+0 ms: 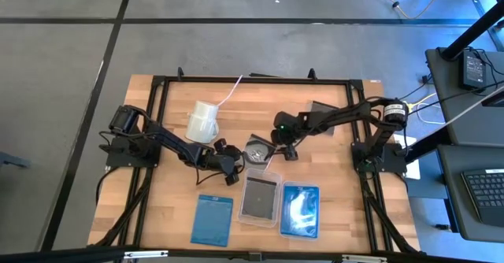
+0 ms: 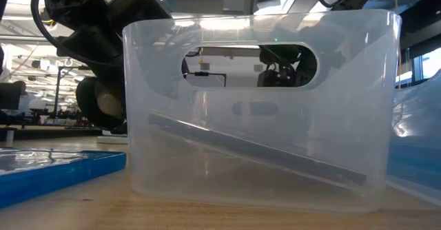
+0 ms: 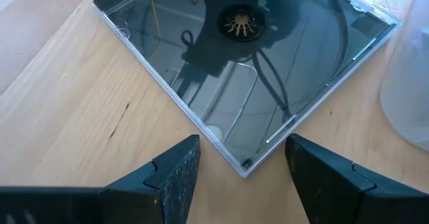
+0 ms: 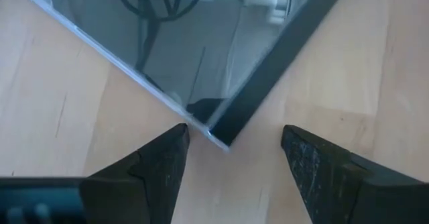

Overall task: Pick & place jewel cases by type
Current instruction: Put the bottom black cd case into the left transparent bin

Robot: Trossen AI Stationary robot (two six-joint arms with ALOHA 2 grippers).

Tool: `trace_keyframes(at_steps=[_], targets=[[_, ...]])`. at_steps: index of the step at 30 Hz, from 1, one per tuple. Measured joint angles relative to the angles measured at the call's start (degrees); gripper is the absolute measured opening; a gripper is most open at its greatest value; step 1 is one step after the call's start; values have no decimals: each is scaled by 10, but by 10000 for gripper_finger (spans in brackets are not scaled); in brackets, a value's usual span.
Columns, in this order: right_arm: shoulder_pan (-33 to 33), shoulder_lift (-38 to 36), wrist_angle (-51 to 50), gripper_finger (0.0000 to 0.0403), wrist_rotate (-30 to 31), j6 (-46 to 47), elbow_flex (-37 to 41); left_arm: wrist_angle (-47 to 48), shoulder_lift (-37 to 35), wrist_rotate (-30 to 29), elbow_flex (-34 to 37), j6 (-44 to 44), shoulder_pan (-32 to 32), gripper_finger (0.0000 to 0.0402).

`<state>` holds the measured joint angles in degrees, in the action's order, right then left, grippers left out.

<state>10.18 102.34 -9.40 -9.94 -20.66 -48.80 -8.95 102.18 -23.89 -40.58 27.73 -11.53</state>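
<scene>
Dead centre of the frame, both the left gripper (image 1: 229, 171) and right gripper (image 1: 285, 151) hang spread-fingered at opposite corners of the grey jewel case (image 1: 257, 150), needing one to clamp a corner and lift.

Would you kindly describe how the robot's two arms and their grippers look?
Both arms are dark, nearly black, jointed and trailing black cables. The right arm shows a small green light. The left gripper and right gripper each have two dark, wedge-shaped fingers with a matte, grainy surface.
</scene>
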Motion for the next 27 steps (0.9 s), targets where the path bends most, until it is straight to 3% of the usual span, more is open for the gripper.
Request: trace_keyframes(at_steps=[27], targets=[[-32, 0, 50, 251, 16, -44, 2, -5, 0, -15, 0, 0, 0, 219]])
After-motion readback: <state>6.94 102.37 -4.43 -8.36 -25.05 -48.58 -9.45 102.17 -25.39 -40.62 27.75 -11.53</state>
